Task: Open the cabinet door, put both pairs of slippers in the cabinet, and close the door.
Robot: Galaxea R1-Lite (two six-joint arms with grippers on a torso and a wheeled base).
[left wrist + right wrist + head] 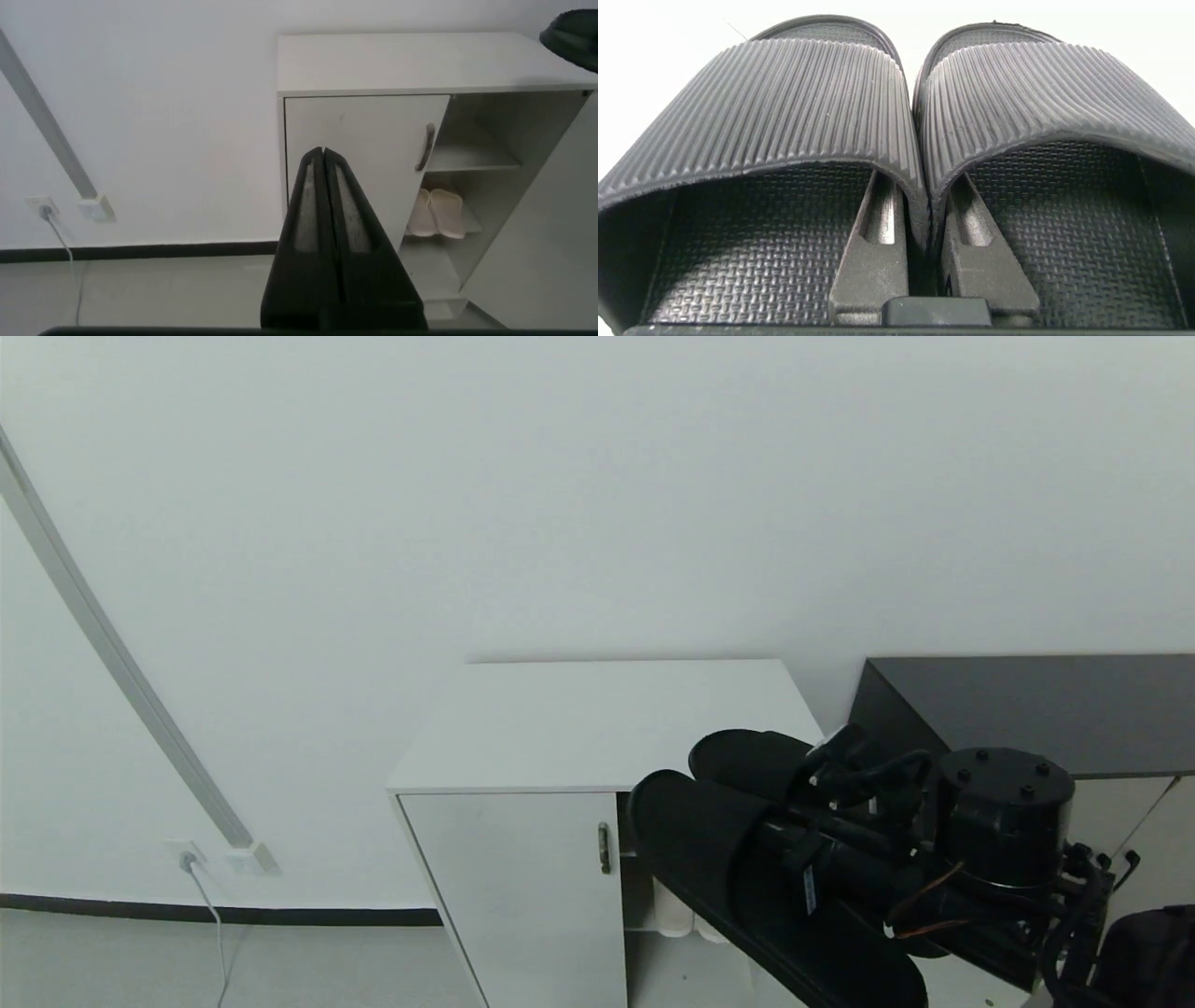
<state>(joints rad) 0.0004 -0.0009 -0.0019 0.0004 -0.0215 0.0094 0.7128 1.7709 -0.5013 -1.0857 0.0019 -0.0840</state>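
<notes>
Slippers: probably light, bendy rubber
Grip: right gripper clamps both inner walls
Left gripper: pressed together, empty

Even, diffuse indoor light.
Wall bright; faint shadow beside cabinet; slippers lit on top, darker inside.

A bare, office-like room: white wall, white cabinet, dark counter, wall socket, cable duct.

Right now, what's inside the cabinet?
Open right side of the cabinet: pale slippers on a shelf, another shelf above. Left side is hidden behind the closed door; black slippers partly cover the opening in the head view.
</notes>
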